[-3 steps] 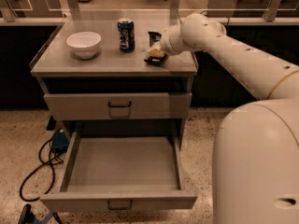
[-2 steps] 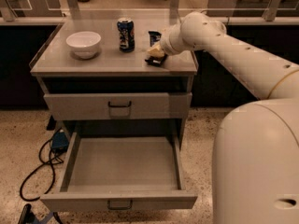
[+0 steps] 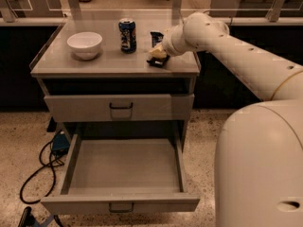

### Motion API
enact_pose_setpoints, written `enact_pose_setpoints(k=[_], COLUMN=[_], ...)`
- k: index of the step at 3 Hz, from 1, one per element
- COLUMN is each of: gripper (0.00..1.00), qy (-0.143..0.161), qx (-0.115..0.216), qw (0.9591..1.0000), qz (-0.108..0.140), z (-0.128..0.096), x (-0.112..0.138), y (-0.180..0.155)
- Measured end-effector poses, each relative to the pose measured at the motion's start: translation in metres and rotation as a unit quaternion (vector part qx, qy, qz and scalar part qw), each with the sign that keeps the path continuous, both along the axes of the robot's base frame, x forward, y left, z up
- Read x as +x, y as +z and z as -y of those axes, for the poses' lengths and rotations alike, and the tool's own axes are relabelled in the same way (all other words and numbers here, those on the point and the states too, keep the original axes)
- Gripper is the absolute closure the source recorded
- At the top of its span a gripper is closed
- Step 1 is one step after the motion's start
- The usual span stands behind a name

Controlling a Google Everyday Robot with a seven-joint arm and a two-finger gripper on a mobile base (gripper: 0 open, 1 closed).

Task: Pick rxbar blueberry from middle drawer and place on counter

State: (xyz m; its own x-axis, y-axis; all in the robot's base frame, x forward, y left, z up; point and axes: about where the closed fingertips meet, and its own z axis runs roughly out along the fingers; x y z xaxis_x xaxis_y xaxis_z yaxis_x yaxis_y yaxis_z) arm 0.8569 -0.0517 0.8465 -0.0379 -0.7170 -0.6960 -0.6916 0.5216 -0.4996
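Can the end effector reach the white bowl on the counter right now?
Probably yes: the end effector is at the counter's right, the white bowl sits uncovered at left; only the blue can stands near the path.

Legible text: none is recorded.
Can (image 3: 127,35), on the desk (image 3: 113,66): blue casing with pale markings; no lettering can be made out.
Dark bar (image 3: 157,61), on the desk: its print cannot be read.
Tool (image 3: 159,54): positioned directly over the dark bar, at the desk's right side.
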Motion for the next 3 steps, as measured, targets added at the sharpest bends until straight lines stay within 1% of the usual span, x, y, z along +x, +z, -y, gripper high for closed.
enact_pose_setpoints(k=[2, 3], gripper=[0.11, 0.0], qy=[0.0, 0.0], qx=[0.0, 0.0], qw=[1.0, 1.0], qz=[0.0, 0.0], z=[-0.0001, -0.0001], x=[0.0, 0.0], y=[-0.0001, -0.0001])
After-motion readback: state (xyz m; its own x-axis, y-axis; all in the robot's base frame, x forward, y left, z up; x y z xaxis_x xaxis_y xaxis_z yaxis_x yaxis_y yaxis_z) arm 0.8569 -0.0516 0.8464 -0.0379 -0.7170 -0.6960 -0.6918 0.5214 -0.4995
